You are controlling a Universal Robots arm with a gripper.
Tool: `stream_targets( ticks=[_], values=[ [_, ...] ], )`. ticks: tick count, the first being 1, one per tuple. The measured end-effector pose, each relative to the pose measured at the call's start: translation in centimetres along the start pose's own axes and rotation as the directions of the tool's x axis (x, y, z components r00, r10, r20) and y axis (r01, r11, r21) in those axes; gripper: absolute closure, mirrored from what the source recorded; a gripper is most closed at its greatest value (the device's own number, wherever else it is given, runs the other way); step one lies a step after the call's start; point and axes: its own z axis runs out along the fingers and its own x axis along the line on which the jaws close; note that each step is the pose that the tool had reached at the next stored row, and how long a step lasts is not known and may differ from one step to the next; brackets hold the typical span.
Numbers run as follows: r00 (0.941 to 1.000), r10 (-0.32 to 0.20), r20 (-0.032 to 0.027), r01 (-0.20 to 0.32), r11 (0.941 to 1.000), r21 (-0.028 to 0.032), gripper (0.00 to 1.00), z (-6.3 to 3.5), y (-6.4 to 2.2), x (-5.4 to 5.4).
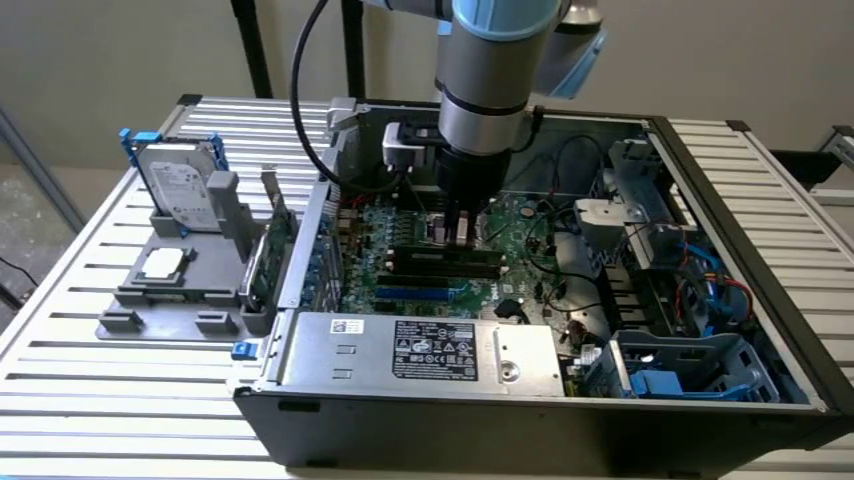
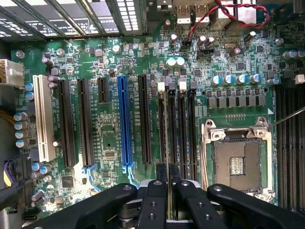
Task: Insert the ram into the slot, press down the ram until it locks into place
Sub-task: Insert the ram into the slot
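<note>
Claw (image 2: 167,171), clamped on the memory stick (image 2: 167,198) edge-on, hangs with the slot (image 1: 447,256) at its 6 o'clock in the exterior view, both lengths running 9-to-3.

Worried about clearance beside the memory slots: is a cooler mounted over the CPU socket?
No, the CPU socket lies uncovered in the wrist view, its metal frame and centre exposed.

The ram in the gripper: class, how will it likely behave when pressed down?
Probably stiff: the ram is a thin board, held edge-on by the gripper. Likely apt to tilt, being narrow above the slot. Possibly fragile if pressed askew.
</note>
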Motion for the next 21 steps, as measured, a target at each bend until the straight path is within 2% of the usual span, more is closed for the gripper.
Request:
stream_targets(
  ticks=[21],
  values=[
    [1.0, 0.0, -0.0016, 0.0, 1.0, 0.0, 0.86, 0.59, -0.02, -0.01]
  ],
)
